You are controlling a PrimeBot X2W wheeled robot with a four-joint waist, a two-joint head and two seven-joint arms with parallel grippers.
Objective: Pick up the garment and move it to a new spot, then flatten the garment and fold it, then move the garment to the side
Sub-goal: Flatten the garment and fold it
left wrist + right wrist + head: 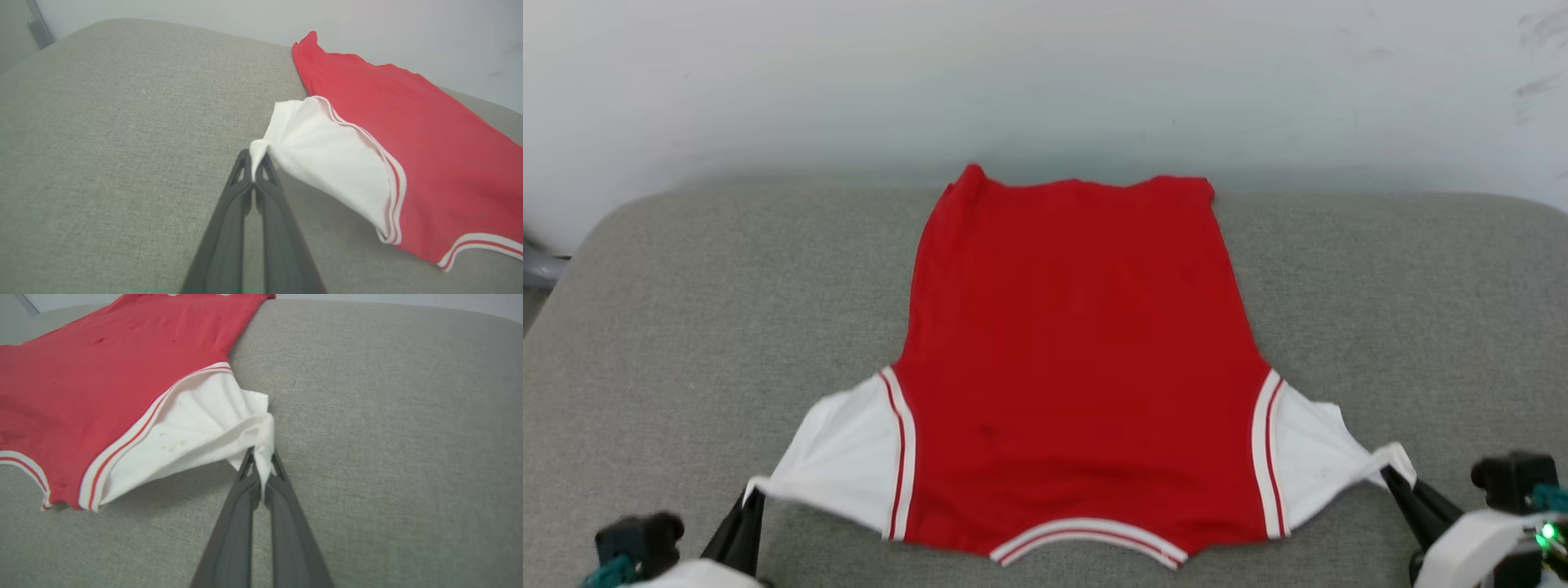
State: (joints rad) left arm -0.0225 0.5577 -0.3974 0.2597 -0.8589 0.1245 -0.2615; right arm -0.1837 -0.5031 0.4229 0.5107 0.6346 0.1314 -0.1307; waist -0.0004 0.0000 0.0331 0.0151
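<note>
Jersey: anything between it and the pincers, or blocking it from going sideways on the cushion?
Nothing visible. The left pincer is shut on the left sleeve tip, the right pincer on the right sleeve tip. The jersey lies spread on the grey cushion, with bare cushion showing on either side.

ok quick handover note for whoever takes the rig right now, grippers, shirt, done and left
Left gripper: shut on a white sleeve tip of the garment.
Right gripper: shut on the other sleeve tip.
The garment lies spread on the grey cushion, plain red side up, collar toward the robot, hem by the wall.
Done: laid out, looks nearly flat.
Left: fold it, then move it aside.
</note>
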